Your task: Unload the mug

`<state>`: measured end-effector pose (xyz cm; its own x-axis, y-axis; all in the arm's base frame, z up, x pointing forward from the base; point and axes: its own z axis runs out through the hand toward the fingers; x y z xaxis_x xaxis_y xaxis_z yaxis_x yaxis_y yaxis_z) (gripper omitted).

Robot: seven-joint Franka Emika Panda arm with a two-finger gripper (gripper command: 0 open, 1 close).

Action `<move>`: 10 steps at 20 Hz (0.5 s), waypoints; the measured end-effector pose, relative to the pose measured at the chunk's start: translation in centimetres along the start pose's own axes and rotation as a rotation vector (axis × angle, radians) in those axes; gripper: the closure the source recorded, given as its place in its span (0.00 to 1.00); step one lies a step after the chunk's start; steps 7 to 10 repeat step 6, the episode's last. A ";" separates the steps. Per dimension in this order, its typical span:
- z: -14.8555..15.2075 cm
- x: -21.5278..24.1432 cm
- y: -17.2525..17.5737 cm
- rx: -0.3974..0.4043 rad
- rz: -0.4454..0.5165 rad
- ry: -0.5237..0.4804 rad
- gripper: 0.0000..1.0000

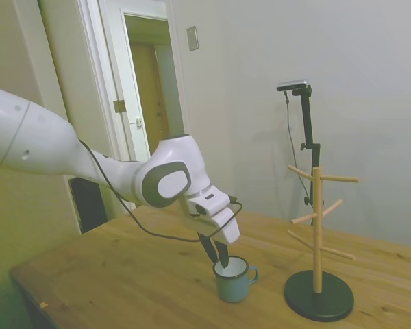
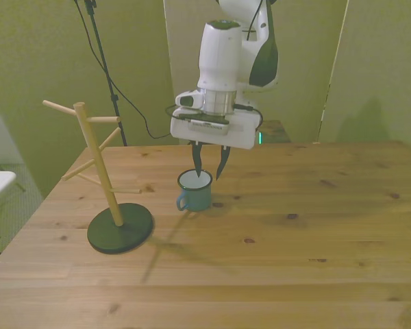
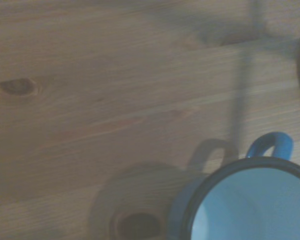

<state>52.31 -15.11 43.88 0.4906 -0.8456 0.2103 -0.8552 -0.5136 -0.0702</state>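
Observation:
The blue-teal mug [image 1: 233, 279] stands upright on the wooden table [image 1: 123, 274], its white inside showing and its loop handle pointing toward the stand. In the front view the mug [image 2: 194, 191] is just below my gripper [image 2: 210, 168]. The gripper [image 1: 217, 255] hangs right above the mug's rim with its dark fingers apart; one fingertip is over the mug's opening, the other just outside the rim on the front view's right. Nothing is held between them. The wrist view shows the mug's rim and handle [image 3: 250, 200] from close by.
A wooden mug stand [image 1: 318, 233] with bare pegs and a round dark base [image 2: 120, 229] stands beside the mug, on the front view's left. A black cable loops under the wrist. An open doorway lies behind the arm in the side view.

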 end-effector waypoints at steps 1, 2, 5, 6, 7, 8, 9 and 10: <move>-1.2 0.0 0.3 0.006 -0.002 0.005 0.00; -2.5 0.0 0.5 0.012 -0.005 0.009 0.00; -6.2 -0.2 0.7 0.031 -0.027 0.017 0.00; -7.3 -0.5 0.4 0.039 -0.035 0.019 0.00; -7.3 -0.5 0.4 0.039 -0.035 0.019 0.00; -7.3 -0.5 0.4 0.039 -0.035 0.019 0.00; -7.3 -0.5 0.4 0.039 -0.035 0.019 0.00; -7.3 -0.5 0.4 0.039 -0.035 0.019 0.00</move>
